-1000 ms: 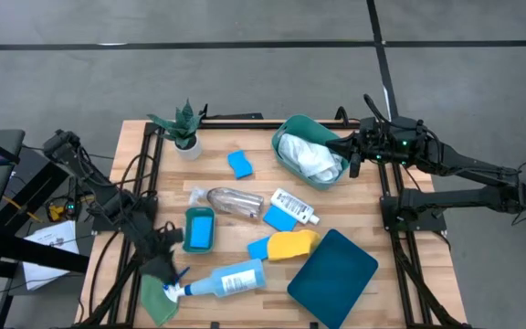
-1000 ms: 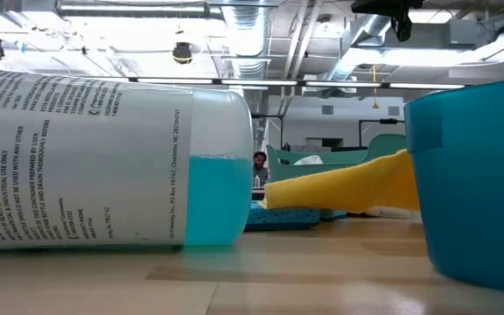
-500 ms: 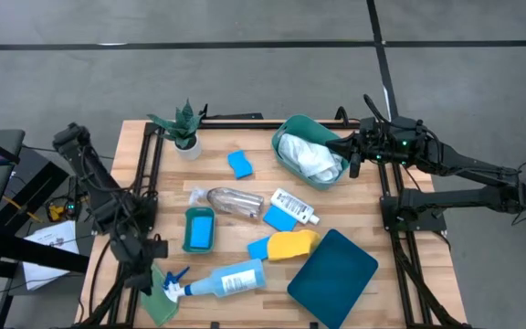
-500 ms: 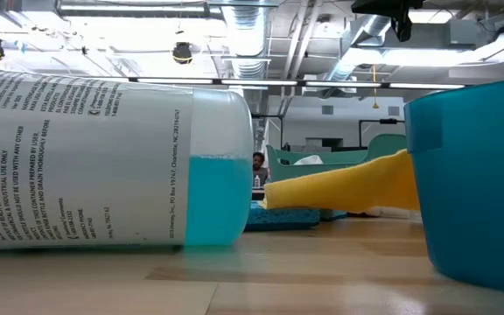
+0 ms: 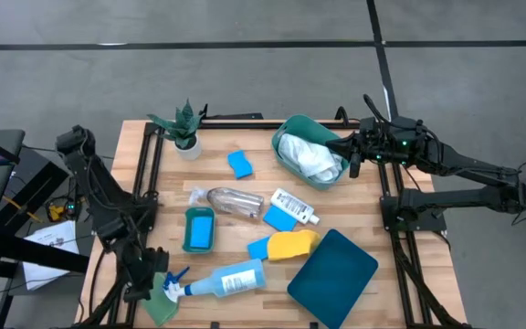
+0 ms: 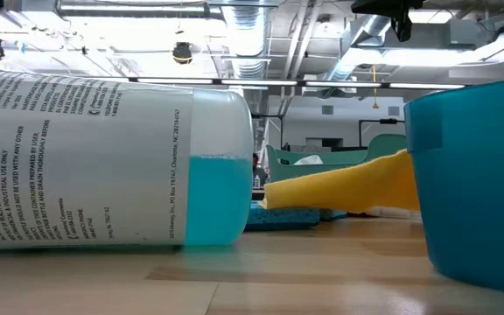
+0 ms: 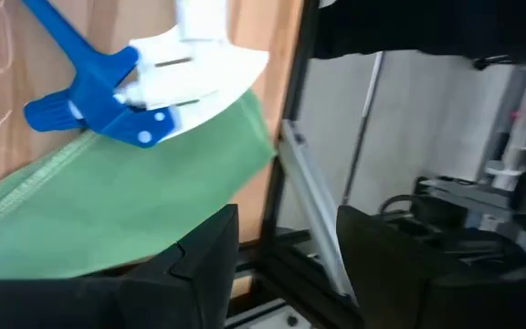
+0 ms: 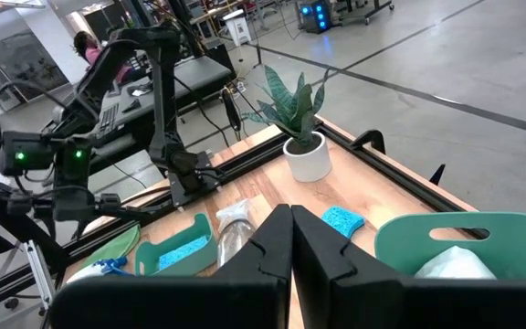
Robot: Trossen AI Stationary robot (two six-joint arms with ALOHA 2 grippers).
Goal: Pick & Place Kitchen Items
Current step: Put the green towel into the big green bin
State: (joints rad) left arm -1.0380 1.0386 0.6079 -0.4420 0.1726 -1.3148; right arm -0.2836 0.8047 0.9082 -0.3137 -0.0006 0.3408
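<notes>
Green cloth (image 5: 158,299) lies at the bench's near-left corner under the spray bottle (image 5: 226,280) nozzle, just beside the left gripper (image 5: 142,285). Left gripper open, empty, arm bent low along the bench edge. Right gripper (image 5: 352,157) closed, empty, beside the teal tub (image 5: 286,131).

The left hand (image 7: 286,251) has its two dark fingers (image 7: 204,251) spread apart, with a clear gap between them, at the edge of the wooden worktop (image 7: 245,37). Just ahead lies the green cloth (image 7: 117,206), flat on the wood and reaching to the worktop's edge. The spray bottle (image 7: 144,82), with a white head and blue trigger, rests on the cloth. One finger overlaps the cloth's near edge; whether it touches cannot be told.
</notes>
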